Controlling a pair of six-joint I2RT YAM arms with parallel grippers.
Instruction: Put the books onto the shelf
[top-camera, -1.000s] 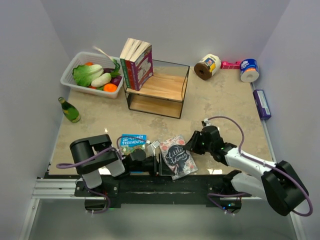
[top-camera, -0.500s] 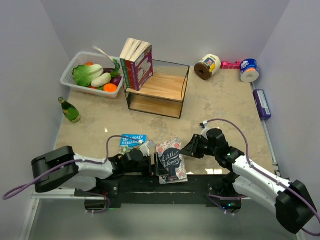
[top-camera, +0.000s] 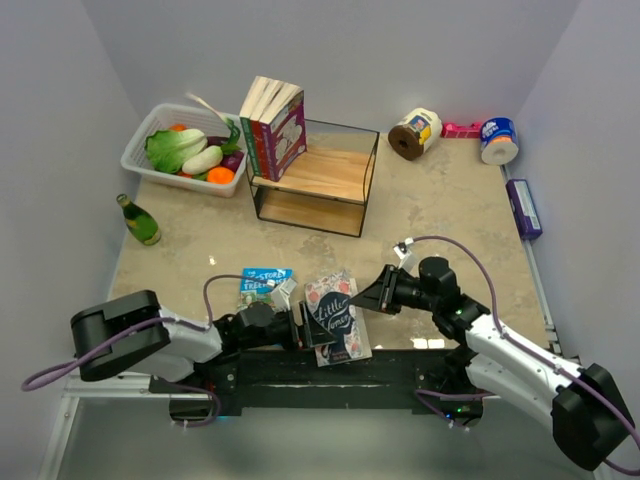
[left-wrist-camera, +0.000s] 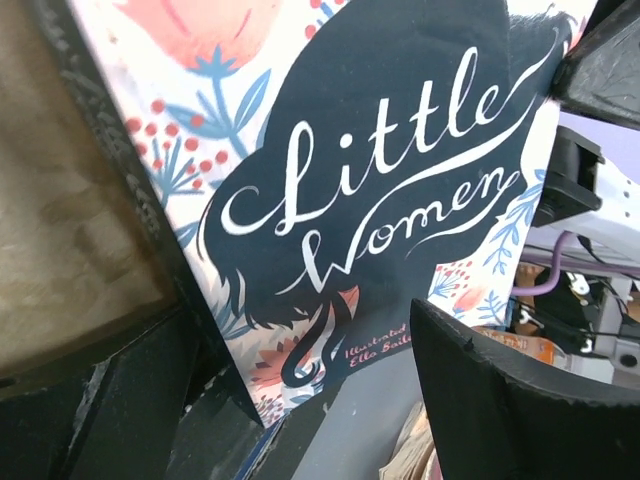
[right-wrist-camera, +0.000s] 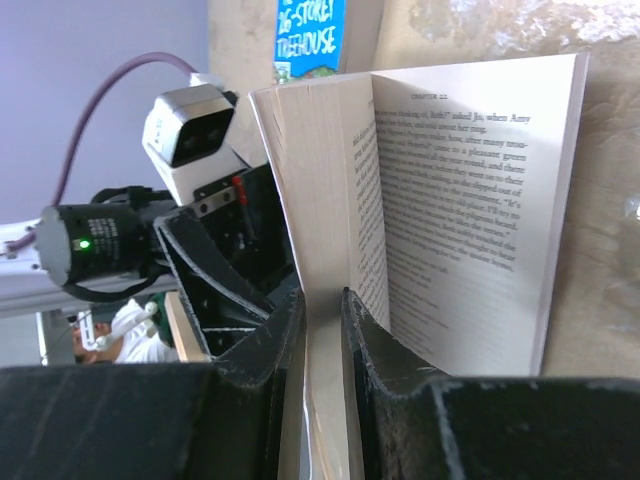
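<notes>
The right gripper clamps a block of pages of the grey, floral-covered "Little Women" paperback, while the left gripper stands spread wide against its cover.

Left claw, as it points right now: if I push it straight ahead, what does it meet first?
The Little Women book: its cover fills the left wrist view just ahead of the open left claw. Behind it is the right claw, clamped on its pages. The remaining gap is unclear.
</notes>
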